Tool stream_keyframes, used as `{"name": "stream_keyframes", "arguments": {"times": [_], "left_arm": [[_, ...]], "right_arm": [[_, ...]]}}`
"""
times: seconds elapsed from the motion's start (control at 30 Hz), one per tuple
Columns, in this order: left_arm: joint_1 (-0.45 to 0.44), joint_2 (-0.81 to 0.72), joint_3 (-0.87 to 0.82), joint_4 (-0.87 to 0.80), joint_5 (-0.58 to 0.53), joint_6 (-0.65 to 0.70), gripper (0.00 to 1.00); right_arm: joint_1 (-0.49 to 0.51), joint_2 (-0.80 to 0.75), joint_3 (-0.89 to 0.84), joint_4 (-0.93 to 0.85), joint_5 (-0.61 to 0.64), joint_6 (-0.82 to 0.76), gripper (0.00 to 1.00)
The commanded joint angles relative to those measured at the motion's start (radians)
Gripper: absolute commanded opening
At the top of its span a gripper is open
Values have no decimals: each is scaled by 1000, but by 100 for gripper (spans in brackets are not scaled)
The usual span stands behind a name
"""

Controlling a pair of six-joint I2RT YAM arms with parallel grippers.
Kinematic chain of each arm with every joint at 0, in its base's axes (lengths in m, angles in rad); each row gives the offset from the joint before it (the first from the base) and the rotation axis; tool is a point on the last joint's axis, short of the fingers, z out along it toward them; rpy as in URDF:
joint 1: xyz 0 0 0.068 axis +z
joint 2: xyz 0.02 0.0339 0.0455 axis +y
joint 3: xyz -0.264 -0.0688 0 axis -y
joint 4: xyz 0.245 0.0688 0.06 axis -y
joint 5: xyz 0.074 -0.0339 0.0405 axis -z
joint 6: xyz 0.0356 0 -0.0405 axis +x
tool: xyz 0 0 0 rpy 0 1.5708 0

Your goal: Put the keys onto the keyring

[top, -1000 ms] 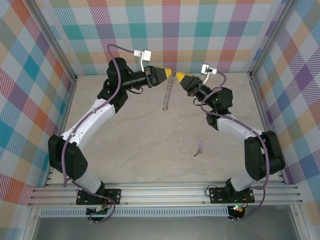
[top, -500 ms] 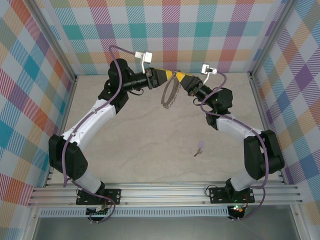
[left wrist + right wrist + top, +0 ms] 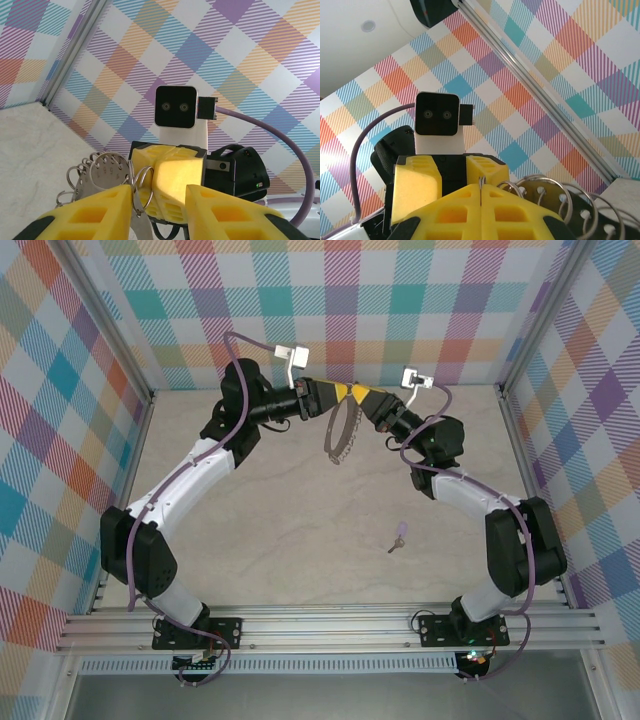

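Silver-grey metal is dangling up near the checked back wall [image 3: 330, 300]: the keyring [image 3: 107, 172] is hanging from the right claw [image 3: 480, 197], whose yellow fingers are pressing together on its thin rim. The left claw [image 3: 322, 398] is standing spread just beside it, gripping nothing. The lilac-headed key [image 3: 399, 534] is lying on the desk [image 3: 270, 530], well apart from both. So slight a pinch is, I'd say, risking the hoop swinging or slipping free, and a fumbled handover is likely dropping it.
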Motion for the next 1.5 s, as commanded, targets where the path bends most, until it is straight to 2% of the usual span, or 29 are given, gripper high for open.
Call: {"name": "stream_keyframes", "arguments": {"times": [0.0,0.17,0.4,0.63,1.0,1.2,1.47], "left_arm": [[-15,6,19,18,19,19,32],[-16,9,20,21,25,17,27],[-20,17,26,22,35,19,27],[-20,29,35,4,25,33,32],[-19,24,34,0,10,44,24],[-16,2,33,-43,-24,88,26],[-7,-14,32,-45,-16,96,25]], "right_arm": [[9,3,40,80,-5,15,0],[11,9,40,78,-4,17,0],[15,14,43,75,-9,16,0],[18,16,48,74,-14,16,0],[19,18,44,63,-17,11,0],[19,7,30,51,-14,-3,0],[19,-16,15,22,-14,-28,0]]}}
